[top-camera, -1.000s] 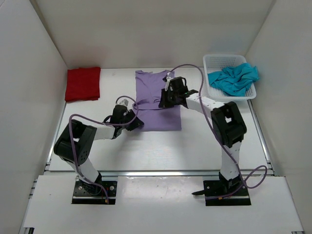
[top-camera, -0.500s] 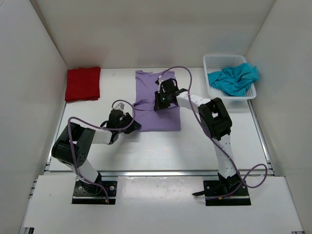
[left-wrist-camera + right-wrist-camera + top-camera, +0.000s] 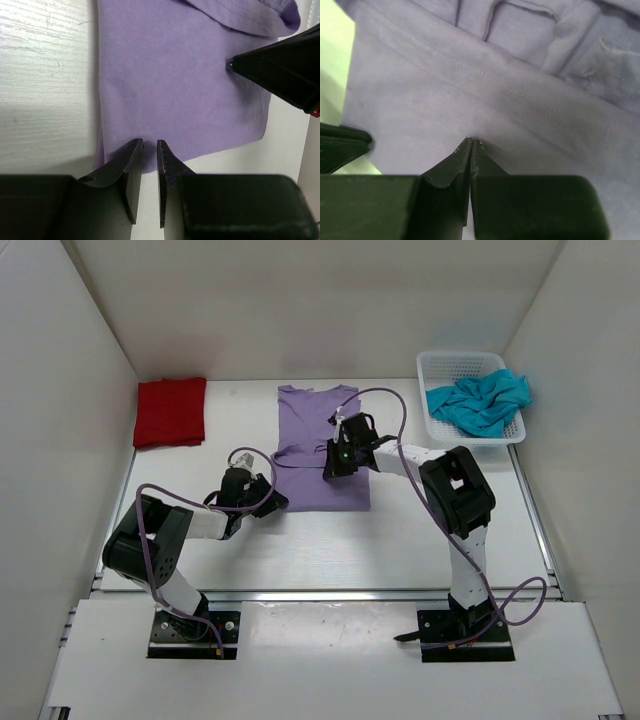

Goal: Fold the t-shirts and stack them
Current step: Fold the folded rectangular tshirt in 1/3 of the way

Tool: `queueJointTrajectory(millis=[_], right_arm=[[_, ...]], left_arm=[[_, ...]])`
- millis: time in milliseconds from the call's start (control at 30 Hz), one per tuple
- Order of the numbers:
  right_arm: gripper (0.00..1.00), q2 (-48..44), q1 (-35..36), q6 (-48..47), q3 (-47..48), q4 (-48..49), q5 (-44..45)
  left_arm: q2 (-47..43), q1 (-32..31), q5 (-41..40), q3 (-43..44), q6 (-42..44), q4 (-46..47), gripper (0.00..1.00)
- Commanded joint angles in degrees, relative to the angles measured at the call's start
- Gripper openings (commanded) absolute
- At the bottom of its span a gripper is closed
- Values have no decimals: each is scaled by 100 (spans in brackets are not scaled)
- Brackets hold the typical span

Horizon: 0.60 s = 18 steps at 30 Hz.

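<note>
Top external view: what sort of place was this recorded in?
Probably a robotics lab test cell: plain white panel walls box in a white table, two cabled robot arms are bolted at its near edge, and a white plastic mesh basket holds a crumpled teal cloth shirt.

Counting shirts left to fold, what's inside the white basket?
A crumpled teal t-shirt lies in the basket, draping over its right rim. Anything beneath it is covered.

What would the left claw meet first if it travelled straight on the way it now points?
Most likely the lavender shirt: the left claw sits at its near edge, pointing across it. The right claw lies to one side of that line.
</note>
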Motion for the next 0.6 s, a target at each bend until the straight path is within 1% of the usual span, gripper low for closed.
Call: queueJointTrajectory(millis=[0, 67, 200, 333, 400, 467, 533, 567], right_arm=[[0, 252, -42, 46, 297, 282, -31], [0, 411, -104, 46, 448, 300, 13], [0, 754, -218, 2, 1036, 238, 135], [0, 1026, -437, 19, 1772, 361, 626], [0, 1184, -517, -7, 2239, 300, 716], [0, 1412, -622, -24, 3045, -154, 795], [0, 1388, -649, -120, 3443, -621, 786], [0, 1213, -631, -234, 3401, -754, 760]], left_arm=[[-152, 32, -30, -47, 108, -150, 28], [-187, 75, -13, -100, 108, -142, 29], [-284, 119, -21, -232, 135, -159, 28], [-372, 163, -39, -258, 214, -282, 28], [-460, 199, -47, -311, 205, -352, 28], [-617, 234, -48, -320, 240, -396, 27], [-784, 251, 5, -303, 214, -527, 28], [-924, 278, -47, -276, 205, -519, 28]])
